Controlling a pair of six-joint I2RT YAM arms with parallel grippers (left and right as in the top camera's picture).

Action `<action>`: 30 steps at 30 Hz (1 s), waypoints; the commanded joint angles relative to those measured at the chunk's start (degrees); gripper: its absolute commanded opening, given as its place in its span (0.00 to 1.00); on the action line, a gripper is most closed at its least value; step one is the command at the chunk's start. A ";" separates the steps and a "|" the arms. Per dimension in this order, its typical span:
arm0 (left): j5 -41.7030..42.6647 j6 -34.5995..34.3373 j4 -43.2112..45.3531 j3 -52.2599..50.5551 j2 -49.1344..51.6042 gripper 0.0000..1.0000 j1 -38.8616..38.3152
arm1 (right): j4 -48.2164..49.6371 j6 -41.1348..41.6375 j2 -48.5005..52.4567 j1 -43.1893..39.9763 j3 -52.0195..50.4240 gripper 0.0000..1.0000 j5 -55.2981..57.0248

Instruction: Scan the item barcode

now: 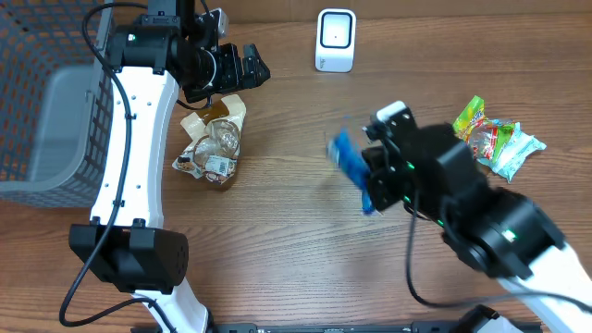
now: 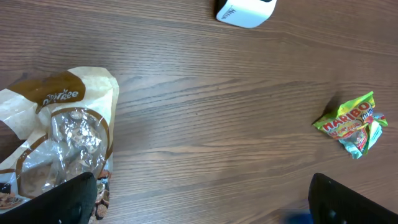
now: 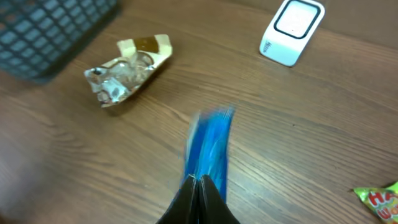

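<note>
Blue packet [image 1: 347,159], the item for scanning: in the overhead view it was held off the table [image 1: 277,259] by the right gripper [image 1: 370,185], jaws closed on its lower end, image blurred, no barcode legible. White scanner [image 1: 335,40] stood at the far edge, well apart from the packet. Left gripper [image 1: 242,67] hung with jaws wide and empty above a brown-and-clear snack bag [image 1: 215,143]. Grey mesh basket [image 1: 46,102] was at the left side; a cluster of candy packets [image 1: 495,137] lay at the right. Left wrist view: both dark fingers [image 2: 68,202] stood far apart with nothing between them; the snack bag lay beneath and to one side, the scanner showed at the top edge, and a green Haribo packet [image 2: 351,124] lay against a light-blue packet on bare wood. Right wrist view: the packet [image 3: 211,146] rose edge-on from the pinched fingertips, smeared, with the scanner [image 3: 292,31] ahead and off to the right. Risks noted: the pinch sat on one end of a thin, floppy packet, so it could slip or fold when swung; the barcode side could not be told, so it might reach the scanner's face turned away or tilted and fail to read.
</note>
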 commanded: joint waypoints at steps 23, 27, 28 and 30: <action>-0.42 0.90 0.02 0.59 -0.85 1.00 0.31 | -12.50 -10.91 21.59 -17.33 -4.39 0.40 -15.47; -0.42 0.90 0.02 0.59 -0.85 1.00 0.31 | -11.67 -14.08 21.59 -17.75 -7.67 0.54 -21.53; -0.42 0.90 0.02 0.59 -0.85 1.00 0.31 | -11.21 -15.08 21.59 -17.57 -8.68 0.60 -22.97; -0.42 0.90 0.02 0.59 -0.85 1.00 0.31 | -10.75 -16.92 21.59 -17.40 -10.49 0.67 -24.61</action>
